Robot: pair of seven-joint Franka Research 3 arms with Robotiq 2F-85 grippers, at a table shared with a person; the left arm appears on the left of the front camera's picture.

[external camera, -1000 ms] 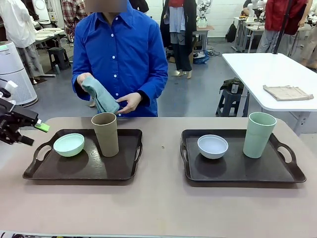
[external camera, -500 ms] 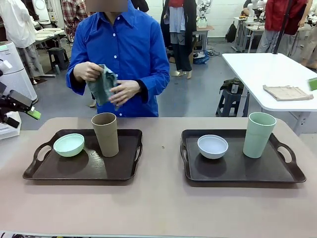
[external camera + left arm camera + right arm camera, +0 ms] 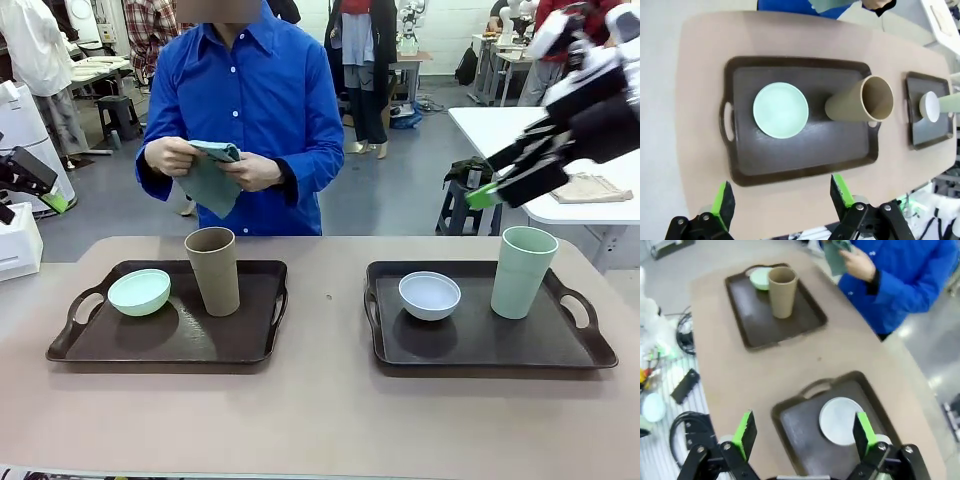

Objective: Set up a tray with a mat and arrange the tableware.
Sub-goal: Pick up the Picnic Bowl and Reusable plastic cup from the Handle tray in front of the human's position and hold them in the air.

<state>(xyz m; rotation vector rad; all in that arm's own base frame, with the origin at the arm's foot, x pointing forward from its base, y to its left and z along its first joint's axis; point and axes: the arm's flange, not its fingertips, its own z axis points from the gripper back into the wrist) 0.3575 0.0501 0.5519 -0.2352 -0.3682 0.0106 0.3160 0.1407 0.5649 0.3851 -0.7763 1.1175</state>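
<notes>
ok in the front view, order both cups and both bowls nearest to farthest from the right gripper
1. pale green cup, right tray, just below the right gripper
2. pale blue-white bowl, same tray, left part
3. brown cup, left tray
4. mint green bowl, left tray, farthest left

L pincer (image 3: 40, 186) has risen & drawn back to the pic's left edge, off the table (image 3: 320, 410). R pincer (image 3: 485, 182) has swung in from upper right & now hangs high over the right tray (image 3: 470, 345), pads apart. Person's hands (image 3: 255, 172) have drawn closer at chest ht; the cloth (image 3: 210, 182), 1st rolled on a slant, now hangs flatter between them.
</notes>
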